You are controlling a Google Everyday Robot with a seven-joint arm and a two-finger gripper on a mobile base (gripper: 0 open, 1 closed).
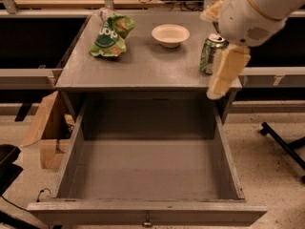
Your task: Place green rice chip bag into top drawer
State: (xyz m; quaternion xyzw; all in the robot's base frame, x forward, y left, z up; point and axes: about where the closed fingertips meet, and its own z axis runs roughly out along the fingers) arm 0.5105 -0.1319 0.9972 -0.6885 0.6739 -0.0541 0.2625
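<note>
The green rice chip bag (111,36) lies crumpled on the grey table top (143,68), at its back left. The top drawer (147,175) is pulled wide open below the table, and its inside is bare. Its flat front panel with a small metal pull (147,220) is at the bottom of the view. My gripper (223,70) hangs from the white arm (257,8) over the table's right edge, just in front of the green soda can (210,54). It is far to the right of the bag and holds nothing that I can see.
A white bowl (170,34) stands at the back middle of the table. A cardboard box (45,128) sits on the floor left of the drawer. A black chair leg (286,147) lies on the floor at the right. A shelf rail runs behind the table.
</note>
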